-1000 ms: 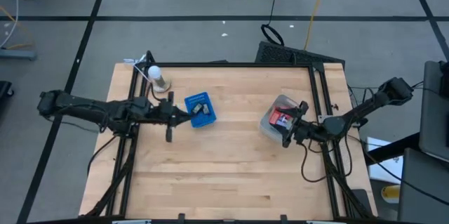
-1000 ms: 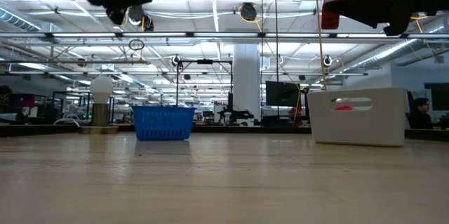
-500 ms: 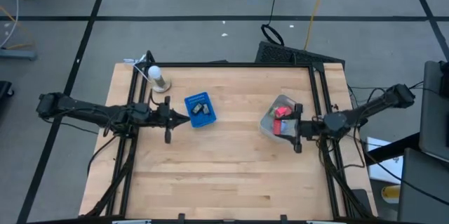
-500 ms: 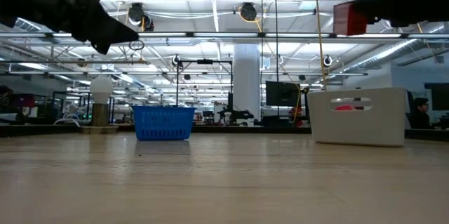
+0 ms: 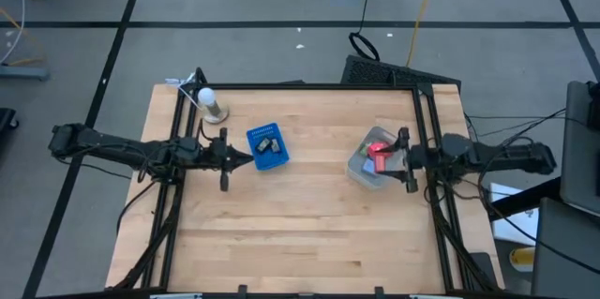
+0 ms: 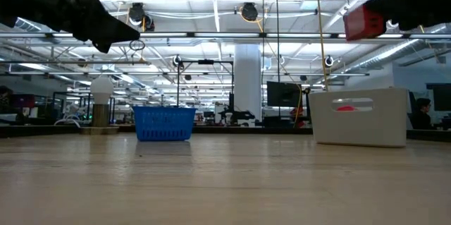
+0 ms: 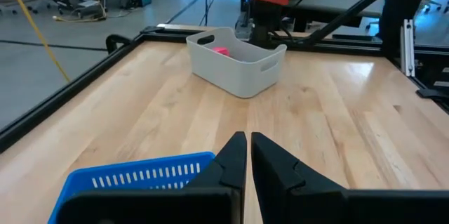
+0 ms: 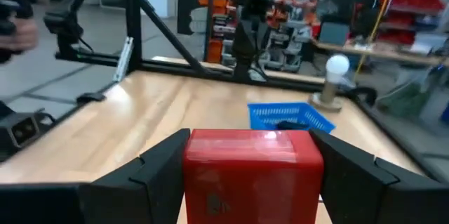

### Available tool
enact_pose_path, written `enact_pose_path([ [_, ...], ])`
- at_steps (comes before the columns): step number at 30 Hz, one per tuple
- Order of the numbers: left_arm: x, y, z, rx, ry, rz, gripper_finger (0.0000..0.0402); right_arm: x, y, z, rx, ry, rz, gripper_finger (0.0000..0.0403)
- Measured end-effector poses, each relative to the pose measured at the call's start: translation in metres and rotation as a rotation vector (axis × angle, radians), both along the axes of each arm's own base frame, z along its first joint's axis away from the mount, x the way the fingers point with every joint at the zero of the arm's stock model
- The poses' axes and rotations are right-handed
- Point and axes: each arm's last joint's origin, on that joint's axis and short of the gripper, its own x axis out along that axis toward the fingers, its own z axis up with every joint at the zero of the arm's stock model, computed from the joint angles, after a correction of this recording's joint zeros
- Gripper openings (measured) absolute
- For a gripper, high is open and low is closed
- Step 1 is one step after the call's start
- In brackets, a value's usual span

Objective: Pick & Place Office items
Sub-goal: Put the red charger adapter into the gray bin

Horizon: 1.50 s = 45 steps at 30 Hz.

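My right gripper (image 8: 250,143) is shut on a red block (image 8: 252,164), high above the right part of the grey bin (image 5: 367,160); the block also shows in the low view (image 6: 363,22). A pink-red bit (image 7: 221,50) lies inside the bin. The blue basket (image 5: 267,146) stands left of centre with dark bits in it. My left gripper (image 7: 248,143) hovers shut just left of the basket (image 7: 133,176) and holds nothing. My right gripper pinches the red block between its two fingers (image 8: 158,164), one on each opposite side face (image 8: 193,168). The fingers run level, coming from the table's right side. The block sits upright, lifted clear, above the bin.
A white bulb on a small stand (image 5: 211,102) stands at the far left, behind the basket. Black frame rails (image 5: 427,121) run along the table's left and right edges. Bare wood (image 5: 300,233) fills the middle and near half of the table.
My right gripper has drawn back toward the table's right edge with the red block, rolling and tipping up from a downward slant to level; the block stays high above the bin. My left gripper has sunk a little beside the blue basket, staying shut.
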Motion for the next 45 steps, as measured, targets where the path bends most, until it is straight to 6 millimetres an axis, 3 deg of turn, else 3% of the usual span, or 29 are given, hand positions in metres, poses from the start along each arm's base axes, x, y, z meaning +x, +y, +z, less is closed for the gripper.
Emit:
enact_pose_path([
  [7, 0.0, 0.0, -0.001, 0.002, 0.006, 0.0, 0.0024, -0.003, -0.009, -0.004, 0.068, 0.044, -0.023, 0.0249],
  [20, -0.001, 0.0, -0.005, -0.016, 0.05, 0.005, 0.0024, -0.027, -0.011, 0.005, 0.034, -0.11, -0.07, 0.0249],
  [32, -0.001, 0.0, -0.005, -0.018, 0.052, 0.006, 0.0024, -0.027, -0.012, 0.004, 0.059, -0.098, -0.104, 0.0249],
  [37, -0.001, 0.0, -0.005, -0.011, 0.051, 0.004, 0.0024, -0.026, -0.017, 0.012, 0.059, -0.109, -0.252, 0.0249],
  [41, -0.001, 0.0, -0.005, -0.011, 0.048, 0.004, 0.0024, -0.016, -0.018, 0.027, 0.096, -0.008, -0.272, 0.0249],
  [45, -0.001, 0.0, -0.005, -0.016, 0.048, 0.005, 0.0024, 0.005, -0.022, 0.032, 0.139, 0.251, -0.39, 0.0249],
])
